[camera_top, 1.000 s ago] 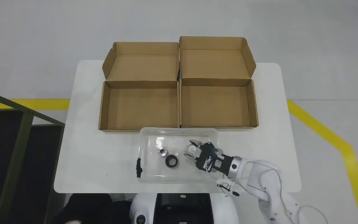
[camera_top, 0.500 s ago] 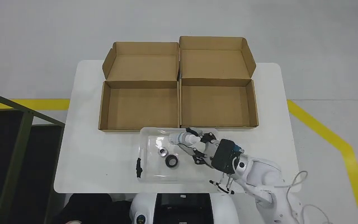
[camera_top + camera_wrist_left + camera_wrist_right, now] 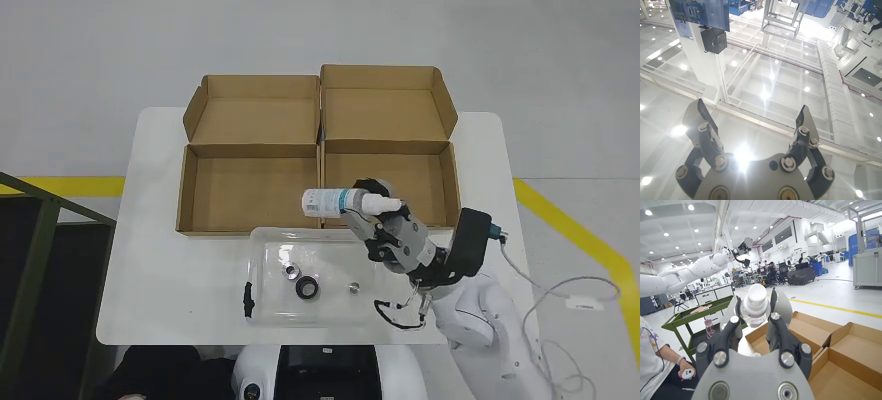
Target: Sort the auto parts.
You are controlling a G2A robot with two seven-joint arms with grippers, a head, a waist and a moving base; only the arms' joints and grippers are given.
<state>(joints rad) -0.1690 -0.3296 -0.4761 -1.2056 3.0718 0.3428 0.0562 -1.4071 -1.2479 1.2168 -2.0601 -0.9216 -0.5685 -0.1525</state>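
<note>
My right gripper point(image 3: 365, 205) is shut on a small bottle with a white cap point(image 3: 325, 201), held lying sideways in the air above the tray's far rim, near where the two open cardboard boxes meet. In the right wrist view the bottle point(image 3: 755, 294) sits capped end outward between the fingers of that gripper point(image 3: 755, 302). The clear plastic tray point(image 3: 265, 305) holds a black ring point(image 3: 307, 289), a small metal part point(image 3: 291, 271) and a small nut point(image 3: 353, 290). My left gripper point(image 3: 752, 105) is open, holds nothing, and points up at the ceiling.
Two open cardboard boxes, the left box point(image 3: 250, 190) and the right box point(image 3: 400, 190), lie side by side behind the tray with lids folded back. A black clip point(image 3: 247, 298) rests at the tray's left edge. A green cart point(image 3: 696, 313) stands beside the table.
The right gripper closed on the bottle inside the tray, lifted it out and carried it up and back toward the boxes. The other parts stayed in the tray.
</note>
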